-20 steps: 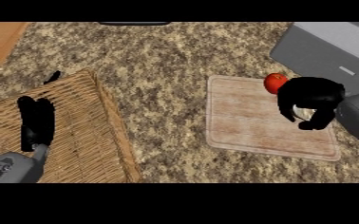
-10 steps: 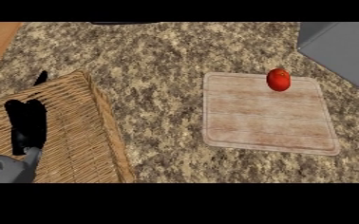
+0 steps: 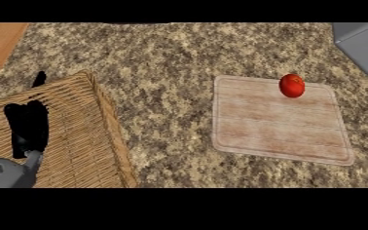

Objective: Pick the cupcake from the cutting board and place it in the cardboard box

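Red round object sits alone on the board, left robot hand over the basket.

On the speckled granite table [image 3: 165, 63] lies a pale wooden cutting board with rounded corners [image 3: 277, 126], and a small red, egg-shaped item [image 3: 292, 86] stands near its far right corner, nothing touching it. It looks more like a tomato than a cupcake. At the left edge, the black left robot hand [image 3: 27, 126] hovers above a woven wicker basket [image 3: 82, 131], fingers straight and relaxed, holding nothing. A grey box corner [image 3: 352, 41] peeks in at top right, well apart from the board. The right robot hand is out of shot.
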Available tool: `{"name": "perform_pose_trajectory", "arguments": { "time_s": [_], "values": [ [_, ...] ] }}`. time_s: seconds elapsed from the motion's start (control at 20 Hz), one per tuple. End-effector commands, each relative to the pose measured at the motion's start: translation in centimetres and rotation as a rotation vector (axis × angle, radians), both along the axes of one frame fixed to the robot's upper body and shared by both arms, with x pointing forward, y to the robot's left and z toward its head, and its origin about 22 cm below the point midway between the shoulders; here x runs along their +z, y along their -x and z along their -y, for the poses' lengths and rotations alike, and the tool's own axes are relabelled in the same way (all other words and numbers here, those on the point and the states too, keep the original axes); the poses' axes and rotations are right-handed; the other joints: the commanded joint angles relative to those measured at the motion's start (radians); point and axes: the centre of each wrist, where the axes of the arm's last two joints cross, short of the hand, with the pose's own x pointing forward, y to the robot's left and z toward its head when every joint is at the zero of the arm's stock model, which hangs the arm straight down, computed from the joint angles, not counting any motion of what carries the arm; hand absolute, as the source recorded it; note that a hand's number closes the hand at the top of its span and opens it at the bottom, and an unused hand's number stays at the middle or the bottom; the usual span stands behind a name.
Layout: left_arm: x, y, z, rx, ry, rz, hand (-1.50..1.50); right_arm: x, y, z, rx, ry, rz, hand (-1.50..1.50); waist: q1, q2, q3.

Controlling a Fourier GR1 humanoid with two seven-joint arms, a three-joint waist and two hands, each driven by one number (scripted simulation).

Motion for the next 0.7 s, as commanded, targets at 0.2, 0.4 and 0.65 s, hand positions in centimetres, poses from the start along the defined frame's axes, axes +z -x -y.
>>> {"name": "perform_pose_trajectory", "arguments": {
  "time_s": [0.2, 0.4, 0.65],
  "values": [
    [-0.8, 1.0, -2.8, -0.081, -0.211, -0.094, 0.00, 1.5, -0.5, -0.1, 0.156, -0.086, 0.135, 1.50, 0.024, 0.002, -0.005],
    [-1.8, 1.7, -2.5, -0.102, -0.218, -0.118, 0.00, 2.3, -1.5, -0.8, 0.193, -0.190, 0.126, 1.50, 0.032, -0.001, -0.008],
    [-0.7, 0.8, -2.4, -0.123, -0.216, -0.102, 0.00, 2.9, -3.6, -2.3, 0.181, -0.307, 0.107, 1.50, 0.051, 0.003, -0.009]
  ]
}}
